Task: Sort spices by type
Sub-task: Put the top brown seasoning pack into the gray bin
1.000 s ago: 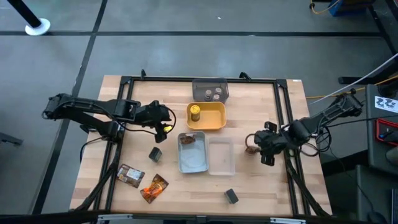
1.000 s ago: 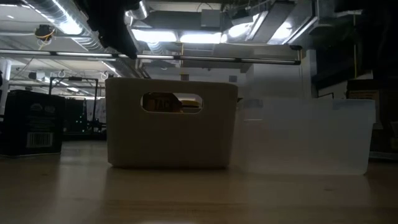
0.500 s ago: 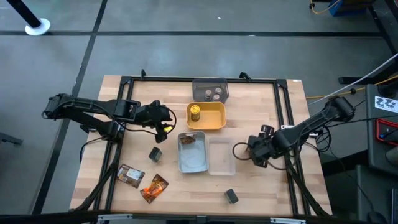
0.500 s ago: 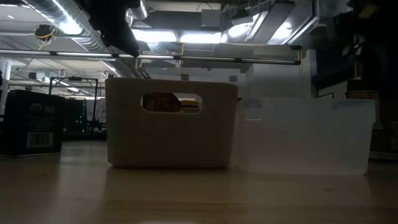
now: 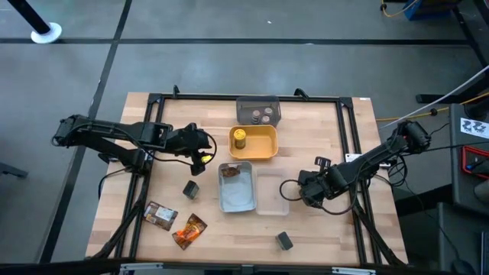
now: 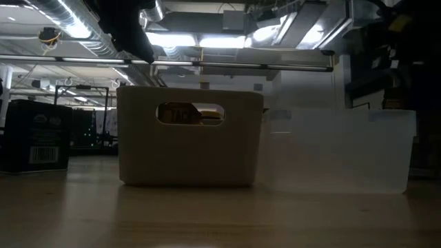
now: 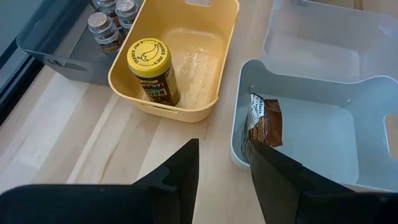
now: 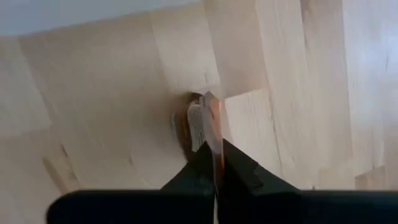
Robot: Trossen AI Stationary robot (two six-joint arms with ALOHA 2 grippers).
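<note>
While the left gripper (image 5: 200,149) hangs empty at about nine o'clock of the table, fingers a little apart, the right gripper (image 5: 304,189) is the one at work, at four o'clock and just beside the clear tray (image 5: 271,200). Its wrist view shows the fingers pinching a thin foil packet (image 8: 208,127) edge-on, long axis running straight out from the tips. The blue tray (image 5: 235,196), already holding a brown packet (image 5: 231,173), lies toward nine o'clock, beyond the clear tray; I judge that the likely drop spot.
</note>
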